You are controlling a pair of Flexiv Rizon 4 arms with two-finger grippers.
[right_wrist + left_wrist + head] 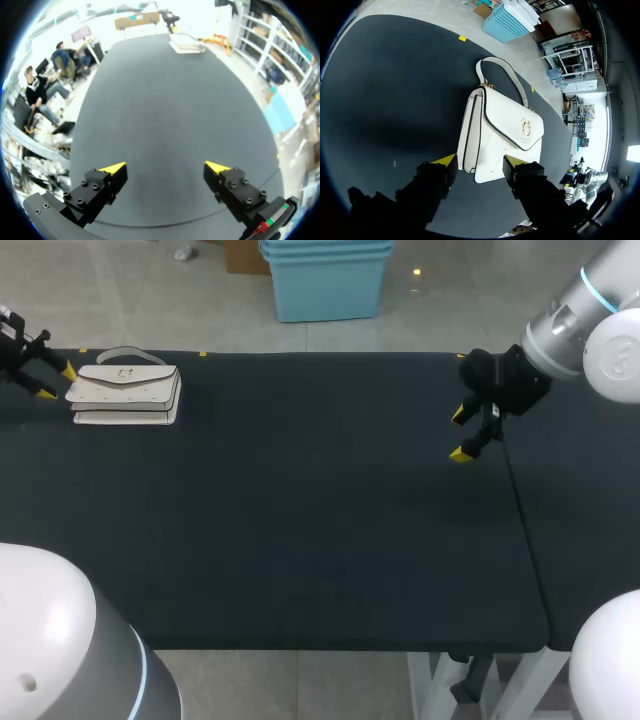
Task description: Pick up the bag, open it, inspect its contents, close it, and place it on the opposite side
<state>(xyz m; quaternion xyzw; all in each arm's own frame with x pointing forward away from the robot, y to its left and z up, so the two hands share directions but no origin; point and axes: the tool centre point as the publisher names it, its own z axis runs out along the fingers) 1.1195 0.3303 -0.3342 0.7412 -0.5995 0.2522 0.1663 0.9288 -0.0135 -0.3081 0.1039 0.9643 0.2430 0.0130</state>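
Left pincer (480,161), released, is hovering by the stiff, probably light bag (505,127); its handle (515,84) is likely offering the surest hold

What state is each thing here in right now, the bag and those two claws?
Bag: flap closed, lying flat.
Left gripper: open, at the bag's end, holding nothing.
Right gripper: open, empty, far from the bag.

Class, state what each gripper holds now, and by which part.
Nothing is held. The left gripper is open beside the white bag's end; the right gripper is open above the table.
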